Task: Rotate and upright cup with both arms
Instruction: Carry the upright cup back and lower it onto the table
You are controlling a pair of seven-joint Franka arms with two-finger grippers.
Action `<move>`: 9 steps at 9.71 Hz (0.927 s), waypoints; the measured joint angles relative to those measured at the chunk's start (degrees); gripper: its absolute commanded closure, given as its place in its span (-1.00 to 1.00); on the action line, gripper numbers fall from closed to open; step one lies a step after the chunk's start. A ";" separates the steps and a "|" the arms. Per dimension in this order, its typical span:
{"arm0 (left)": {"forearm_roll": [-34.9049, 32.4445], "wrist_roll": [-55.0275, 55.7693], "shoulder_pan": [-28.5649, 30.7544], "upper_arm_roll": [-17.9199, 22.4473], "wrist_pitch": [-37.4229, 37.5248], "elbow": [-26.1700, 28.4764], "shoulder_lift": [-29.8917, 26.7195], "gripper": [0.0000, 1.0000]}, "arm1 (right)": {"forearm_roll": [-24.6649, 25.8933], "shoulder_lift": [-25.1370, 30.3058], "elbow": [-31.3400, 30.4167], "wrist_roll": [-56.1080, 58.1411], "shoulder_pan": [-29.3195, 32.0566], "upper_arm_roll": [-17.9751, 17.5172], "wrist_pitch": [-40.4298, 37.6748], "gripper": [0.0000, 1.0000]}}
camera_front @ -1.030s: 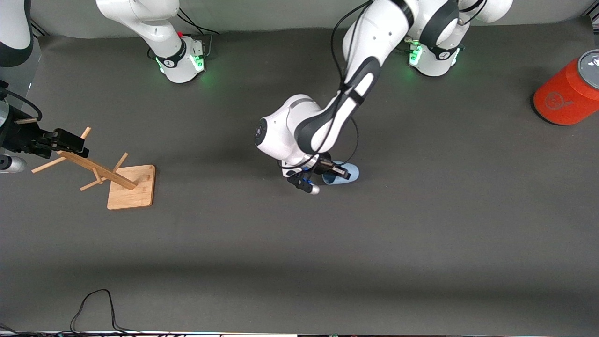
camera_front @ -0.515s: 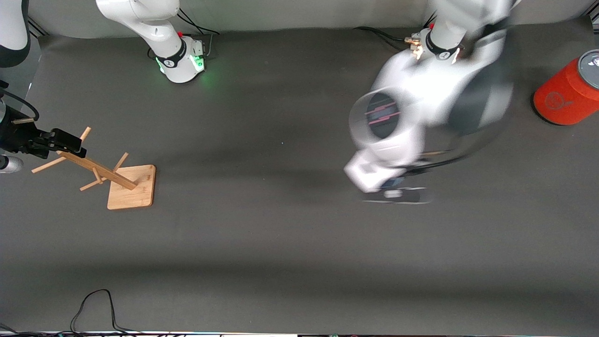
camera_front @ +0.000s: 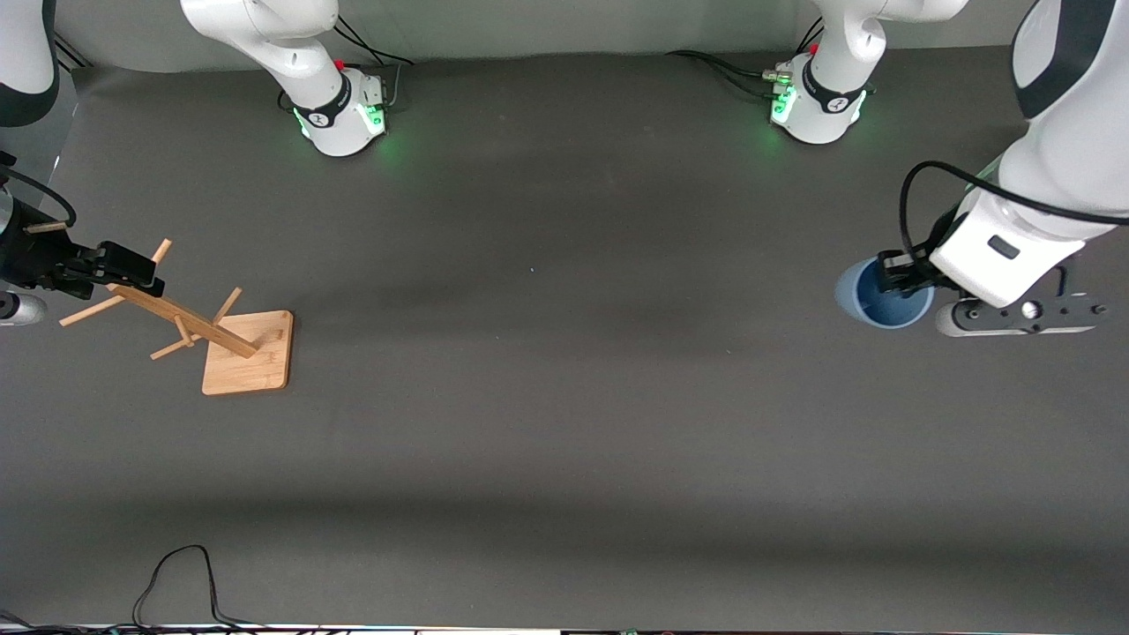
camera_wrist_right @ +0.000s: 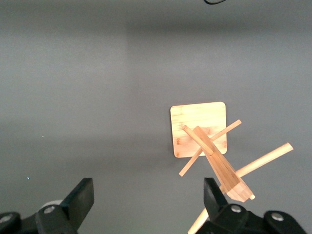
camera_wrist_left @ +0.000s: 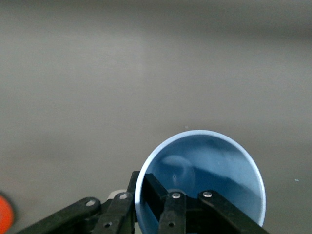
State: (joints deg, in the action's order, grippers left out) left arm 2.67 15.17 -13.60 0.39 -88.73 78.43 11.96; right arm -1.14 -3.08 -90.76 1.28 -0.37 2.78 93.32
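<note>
The pale-blue cup [camera_front: 882, 298] is at the left arm's end of the table, its open mouth facing up. My left gripper [camera_front: 889, 272] is shut on its rim, one finger inside the wall and one outside. In the left wrist view the cup [camera_wrist_left: 214, 165] fills the space at the fingers [camera_wrist_left: 171, 209]. I cannot tell whether the cup rests on the table. My right gripper [camera_front: 123, 266] is open and empty, hanging by the top of the wooden rack [camera_front: 238, 348]. The right wrist view shows its open gripper [camera_wrist_right: 148, 200] beside the rack [camera_wrist_right: 204, 136].
The rack stands at the right arm's end of the table. A sliver of orange [camera_wrist_left: 4, 214] shows in the left wrist view. A black cable [camera_front: 176, 573] lies at the table edge nearest the front camera.
The left arm has swung from the table's middle to its own end, carrying the cup. The cup has turned from lying on its side to mouth up. The right arm has not moved.
</note>
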 measured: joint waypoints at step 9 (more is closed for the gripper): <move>-0.16 33.83 -21.78 -1.96 -45.81 18.69 18.33 1.00 | 0.00 -0.08 0.11 0.00 -0.28 0.00 -0.02 -1.00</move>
State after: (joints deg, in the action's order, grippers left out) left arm 2.52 49.00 -35.38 -1.57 -134.54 97.12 30.29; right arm -1.14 -3.16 -90.65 1.28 -0.65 2.78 93.30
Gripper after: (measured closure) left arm 0.912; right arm 0.000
